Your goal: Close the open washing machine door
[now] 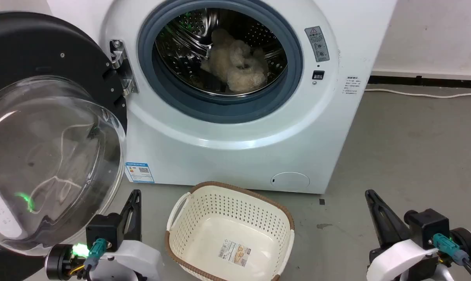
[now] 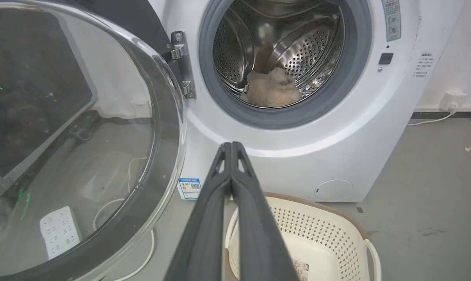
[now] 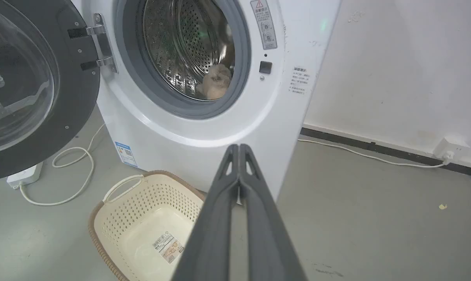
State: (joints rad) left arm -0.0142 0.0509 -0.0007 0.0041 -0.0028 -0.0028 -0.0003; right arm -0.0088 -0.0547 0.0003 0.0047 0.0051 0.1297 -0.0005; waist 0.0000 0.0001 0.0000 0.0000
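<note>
The washing machine door [image 1: 44,128] stands swung wide open to the left of the white machine [image 1: 235,156], a glossy black disc with a clear bulging glass bowl, held by a metal hinge [image 1: 122,66]. The door [image 2: 75,136] fills the left half of the left wrist view, and the door [image 3: 32,86] sits at the upper left of the right wrist view. My left gripper [image 1: 135,193] is shut, low beside the door's lower right rim, apart from it. My right gripper [image 1: 370,193] is shut, over the floor at the lower right.
A cream perforated laundry basket [image 1: 180,234] sits on the floor in front of the machine, between my arms. A fluffy beige item [image 1: 239,62] lies in the steel drum. A white power strip [image 3: 24,175] and cable lie on the floor under the door. A wall runs behind at the right.
</note>
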